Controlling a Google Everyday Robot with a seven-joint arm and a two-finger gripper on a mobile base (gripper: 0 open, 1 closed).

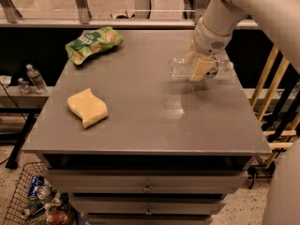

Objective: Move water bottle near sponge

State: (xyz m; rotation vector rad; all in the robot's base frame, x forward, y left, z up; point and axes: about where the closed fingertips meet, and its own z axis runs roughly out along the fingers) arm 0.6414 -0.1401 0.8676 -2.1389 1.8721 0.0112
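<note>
The water bottle [178, 68], clear and ribbed, lies crosswise in my gripper [200, 69] with its cap end to the right. My gripper is shut on its middle and holds it a little above the table's right rear part. The tan fingers [201, 68] sit just left of the label band. The sponge [87, 108], pale yellow with wavy edges, lies flat on the table's left front part, well to the left of the bottle and nearer the front edge.
A green snack bag [93, 42] lies at the table's [150, 130] far left corner. Small clear bottles [35, 78] stand on a low shelf left of the table. A wire basket [28, 198] with cans sits on the floor. Wooden rails [269, 88] stand at the right.
</note>
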